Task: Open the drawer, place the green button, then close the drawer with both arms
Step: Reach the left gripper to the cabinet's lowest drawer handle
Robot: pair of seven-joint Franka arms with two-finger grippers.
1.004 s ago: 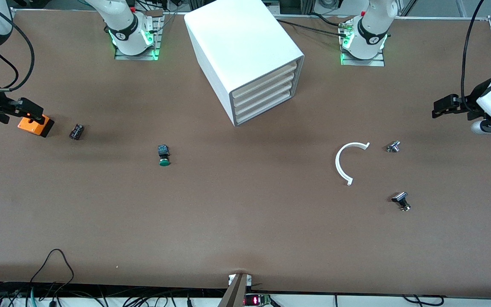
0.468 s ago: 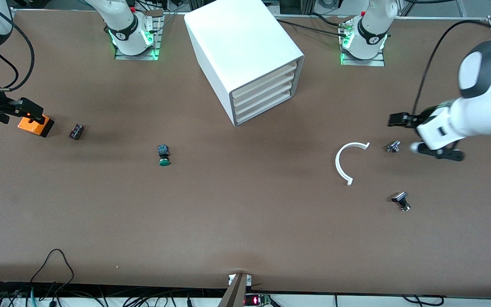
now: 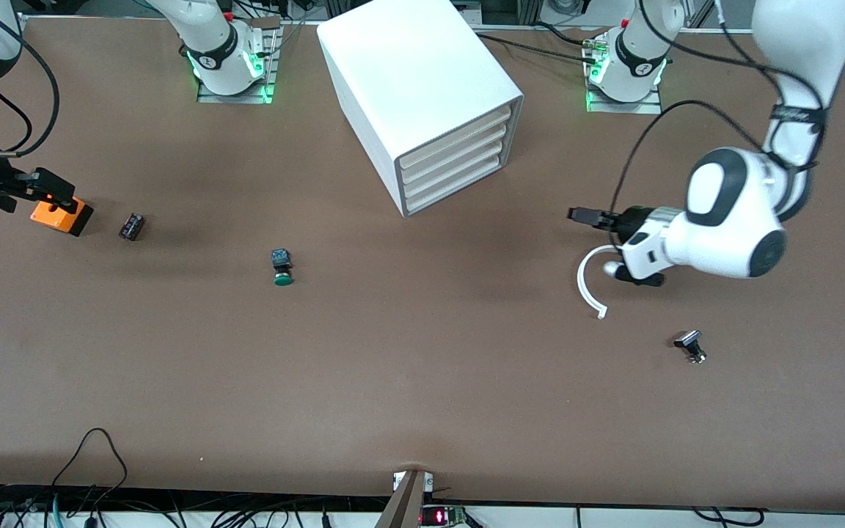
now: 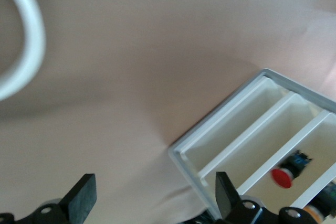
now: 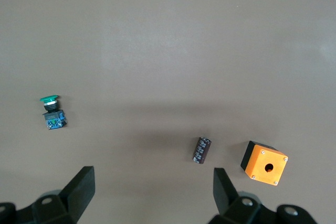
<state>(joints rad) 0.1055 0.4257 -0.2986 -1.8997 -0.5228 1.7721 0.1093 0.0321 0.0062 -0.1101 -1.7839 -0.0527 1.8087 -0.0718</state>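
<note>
Green-capped dark-bodied push button [image 3: 282,268]: on brown table, ungrasped. White cabinet's lowest cream drawer [image 3: 455,190]: closed. Left gripper [image 3: 590,215] over white curved strip [image 3: 588,286], right gripper [image 3: 45,187] over orange box [image 3: 63,217]: both unclenched, empty.

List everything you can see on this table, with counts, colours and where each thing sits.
cabinet: one, white, four cream drawer fronts, between the arms' bases
button: one, green cap, nearer the front camera than the cabinet
orange box: one, at the right arm's end
small cylinder: one, dark, beside the orange box
curved strip: one, white, toward the left arm's end
knob: one visible, silver-black, nearer the camera than the strip
left tool: open, above the curved strip
right tool: open, over the orange box
</note>
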